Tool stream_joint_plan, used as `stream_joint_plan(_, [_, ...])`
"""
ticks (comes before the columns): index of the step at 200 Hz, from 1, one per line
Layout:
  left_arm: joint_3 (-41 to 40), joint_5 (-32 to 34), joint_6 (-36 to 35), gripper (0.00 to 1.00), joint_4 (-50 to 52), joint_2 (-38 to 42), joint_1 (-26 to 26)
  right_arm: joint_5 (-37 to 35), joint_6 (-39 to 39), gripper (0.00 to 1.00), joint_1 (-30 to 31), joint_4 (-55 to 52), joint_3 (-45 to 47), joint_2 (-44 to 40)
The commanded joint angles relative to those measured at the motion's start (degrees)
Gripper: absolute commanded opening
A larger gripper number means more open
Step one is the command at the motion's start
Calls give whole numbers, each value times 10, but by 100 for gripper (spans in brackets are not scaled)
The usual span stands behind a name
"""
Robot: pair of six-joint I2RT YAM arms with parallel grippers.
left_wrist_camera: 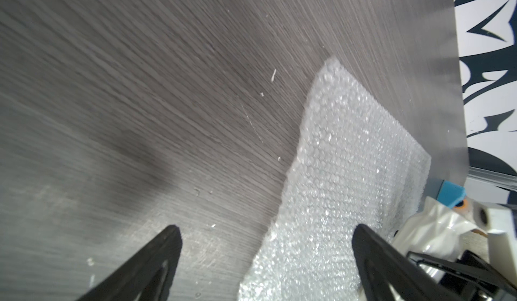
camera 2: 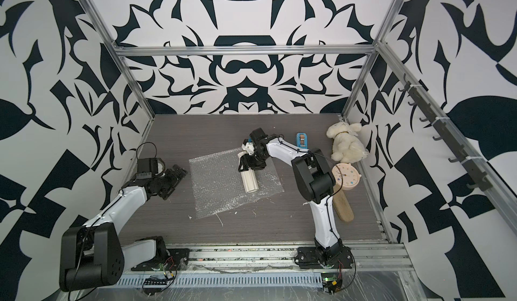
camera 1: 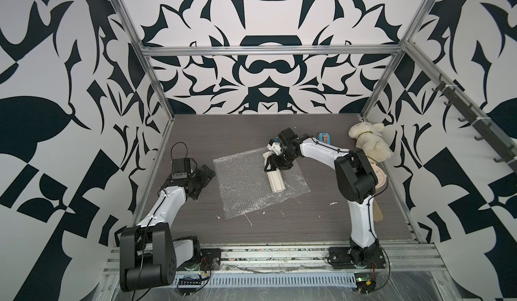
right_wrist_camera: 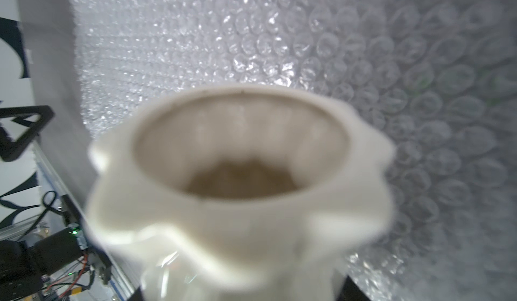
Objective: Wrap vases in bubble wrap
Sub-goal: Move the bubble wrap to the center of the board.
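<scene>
Vase: small cream-white ribbed ceramic vase [camera 1: 276, 184] on its side, on the wrap's right half.
Wrap: clear rectangular bubble wrap sheet [camera 1: 242, 186], flat, mid-table.
Right gripper [camera 1: 271, 165]: clamped around the vase's neck.
Left gripper [left_wrist_camera: 265, 228]: wide, empty, at the wrap's left edge.

Top views (pair): mounted high over the 6 o'clock edge of the table [camera 1: 279, 229], tilted down toward 12; distant; both cover the whole table.
Left wrist view: close, low, from 9 o'clock, facing across the tabletop to the bubble wrap [left_wrist_camera: 349, 173].
Right wrist view: very close, looking into the vase [right_wrist_camera: 240, 156] mouth, toward 6; bubble wrap behind, shared with all views.
</scene>
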State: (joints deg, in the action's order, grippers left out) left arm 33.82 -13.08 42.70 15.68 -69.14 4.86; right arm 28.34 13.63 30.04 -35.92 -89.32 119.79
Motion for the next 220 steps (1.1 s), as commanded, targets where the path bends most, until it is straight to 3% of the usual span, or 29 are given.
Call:
stream_joint_plan(1, [-22, -20, 18, 100, -21, -11, 2, -46, -39, 29, -1, -46, -3, -31])
stream_joint_plan(41, [-45, -40, 42, 100, -56, -16, -3, -71, -4, 31, 41, -50, -48, -44])
stream_joint_plan(79, [-52, -47, 51, 99, -71, -17, -11, 6, 48, 31, 70, -30, -89, -19])
stream_joint_plan(138, [-84, -55, 78, 99, -110, -4, -17, 48, 133, 32, 119, -3, -187, 58])
stream_joint_plan(220, [-89, -62, 80, 99, -112, 8, -17, 9, 231, 34, 158, 54, -226, 113])
